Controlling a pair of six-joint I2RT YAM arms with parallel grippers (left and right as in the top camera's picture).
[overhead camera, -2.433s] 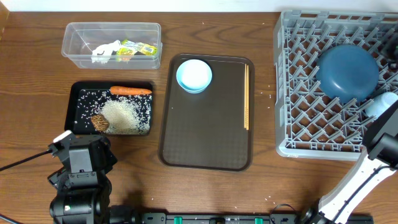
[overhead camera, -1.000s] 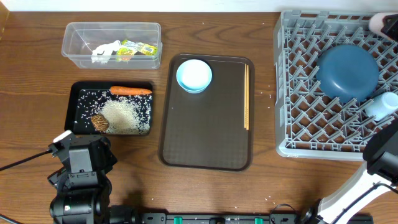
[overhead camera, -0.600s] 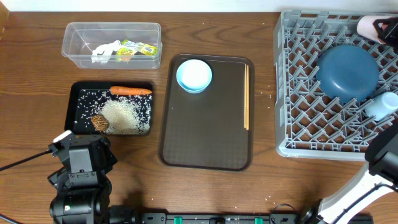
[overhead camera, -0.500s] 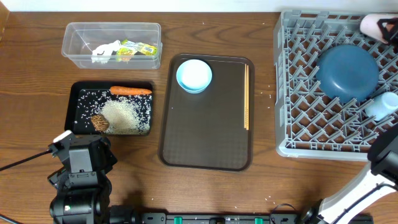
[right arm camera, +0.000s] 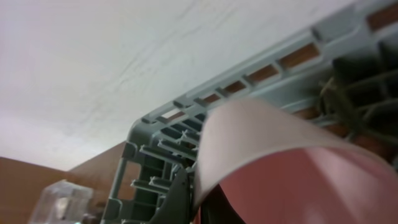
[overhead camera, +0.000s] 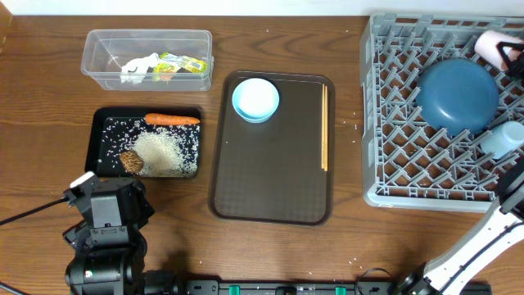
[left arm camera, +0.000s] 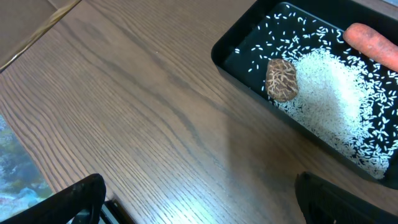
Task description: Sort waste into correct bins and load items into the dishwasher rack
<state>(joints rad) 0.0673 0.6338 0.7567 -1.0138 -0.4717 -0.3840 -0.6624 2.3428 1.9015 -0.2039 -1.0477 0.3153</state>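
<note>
My right gripper (overhead camera: 512, 56) is shut on the wall of a pinkish-white cup (overhead camera: 494, 43), which it holds over the far right corner of the grey dishwasher rack (overhead camera: 393, 123). The right wrist view shows the cup (right arm camera: 292, 168) filling the lower right of the frame, one finger (right arm camera: 184, 194) against its outside. In the rack lie the dark blue dish (overhead camera: 458, 97) and a light blue cup (overhead camera: 501, 139). A light blue bowl (overhead camera: 255, 99) and chopsticks (overhead camera: 324, 127) rest on the brown tray (overhead camera: 270, 188). My left gripper (left arm camera: 208, 205) hangs open over bare table beside the black tray (left arm camera: 249, 74).
The black tray (overhead camera: 98, 139) holds a carrot (overhead camera: 172, 120), rice (overhead camera: 160, 152) and a brown lump (overhead camera: 131, 161). The clear tub (overhead camera: 102, 53) holds white paper (overhead camera: 139, 67) and yellow-green wrappers (overhead camera: 182, 64). The left arm (overhead camera: 102, 233) sits at the near left.
The right gripper has brought the cup in over the rack's far right corner and moved it slightly nearer. The left arm has not moved.
</note>
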